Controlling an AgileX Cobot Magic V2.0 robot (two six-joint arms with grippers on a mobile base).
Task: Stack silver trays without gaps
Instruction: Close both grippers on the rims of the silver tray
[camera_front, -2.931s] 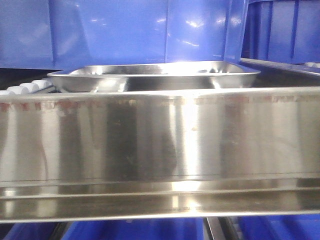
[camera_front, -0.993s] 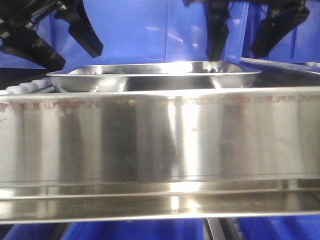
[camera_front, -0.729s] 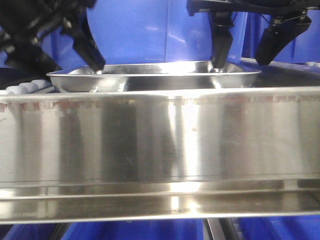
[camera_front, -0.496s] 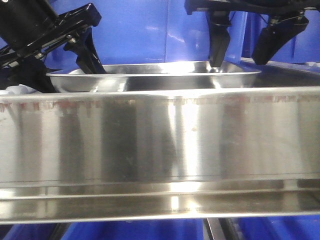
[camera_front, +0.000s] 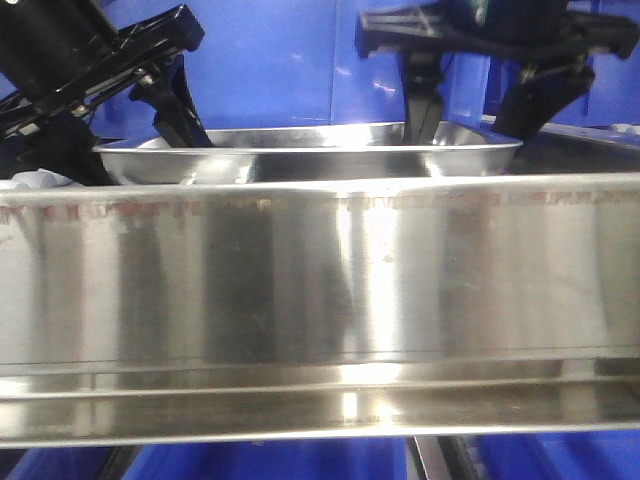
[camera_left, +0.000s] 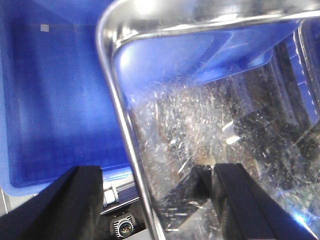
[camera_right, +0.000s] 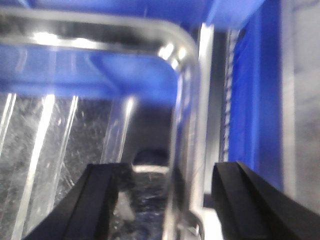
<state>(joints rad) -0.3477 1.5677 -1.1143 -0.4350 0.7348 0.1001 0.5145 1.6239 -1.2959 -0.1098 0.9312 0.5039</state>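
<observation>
A shiny silver tray (camera_front: 310, 155) sits behind the steel rail, rim up. My left gripper (camera_front: 125, 135) is at its left end, and in the left wrist view this gripper (camera_left: 150, 205) is open. One finger (camera_left: 65, 205) is outside the tray rim (camera_left: 120, 125) and the other is inside the pan. My right gripper (camera_front: 470, 110) is at the tray's right end. Seen from the right wrist, the gripper (camera_right: 167, 205) is open astride the rim (camera_right: 187, 125), with one finger (camera_right: 250, 200) outside. No finger is pressed on the rim.
A long flat steel shelf rail (camera_front: 320, 280) fills the foreground and hides the tray's base. Blue plastic bins (camera_front: 300, 60) stand close behind and to the right of the tray. White rollers (camera_front: 30, 180) show at the left.
Both arms came down into view from above and lowered their open fingers over the tray's ends. In the last half second the right gripper sank a little lower. The tray has not moved.
</observation>
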